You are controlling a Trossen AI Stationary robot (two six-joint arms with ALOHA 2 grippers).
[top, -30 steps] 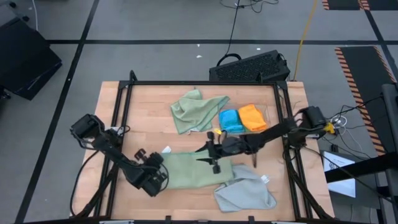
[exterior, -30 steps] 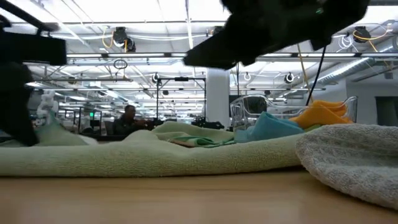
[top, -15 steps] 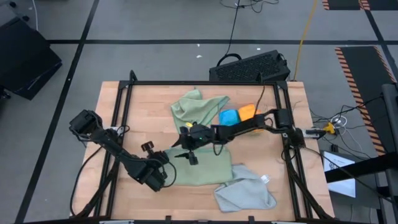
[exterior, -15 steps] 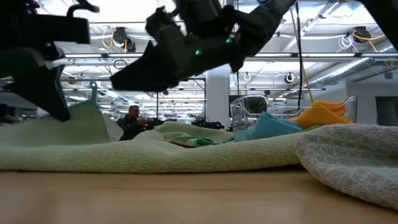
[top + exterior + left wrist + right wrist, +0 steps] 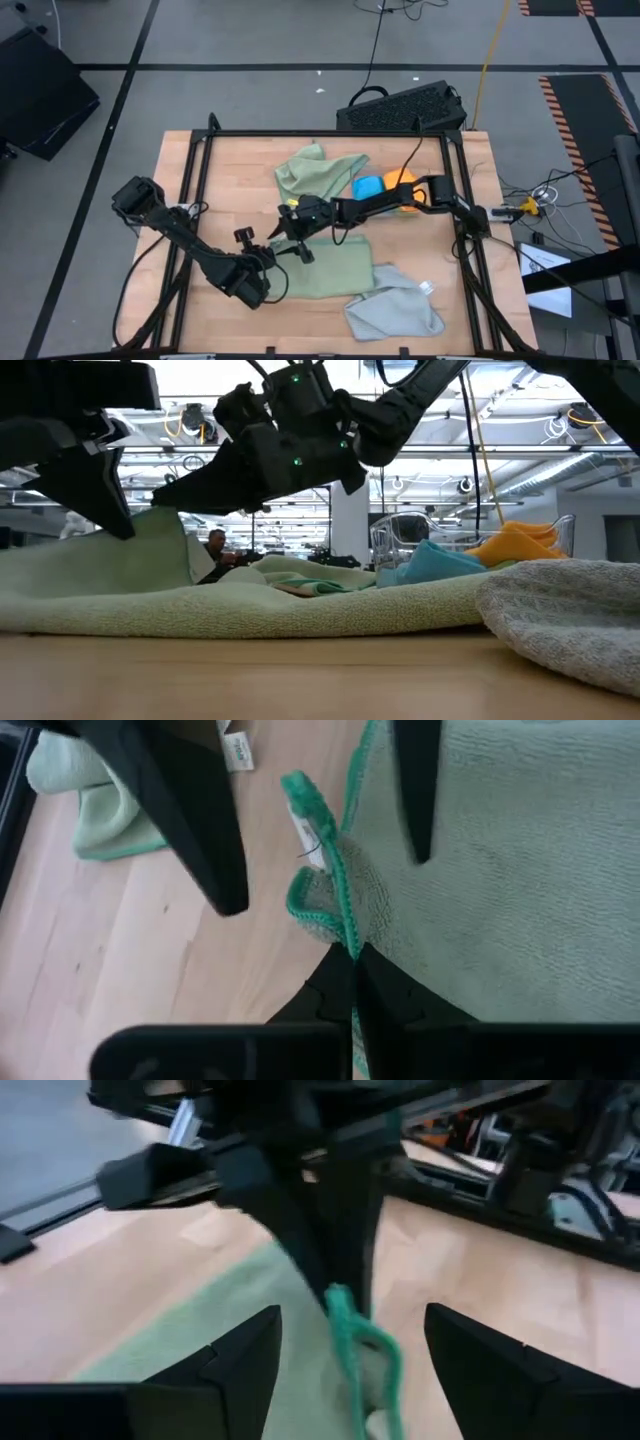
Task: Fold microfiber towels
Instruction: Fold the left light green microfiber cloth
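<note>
A pale sage green towel lies spread near the table's front, its left corner raised. My left gripper is shut on that corner's green hem. My right gripper reaches in from the right, open. Its two fingers stand on either side of the raised hem without touching it. A second sage towel lies crumpled at the back. Blue and orange towels lie beside it. A grey towel lies at the front right. My left gripper pinches the towel's green hemmed edge at its left corner between its two fingers, which slant down from the table's left. The corner's tip with its label stands up beyond the fingertips. The raised part is clear of the table; the rest lies flat.
A black frame borders the wooden table on all sides. A small white label is on the towel's raised corner. A dark case with a handle sits beyond the far edge.
My right gripper has travelled across the spread sage towel toward the table's left, up to the corner that my left gripper holds. My left gripper has risen a little and rolled, lifting that corner off the table while the rest of the towel has stayed flat.
</note>
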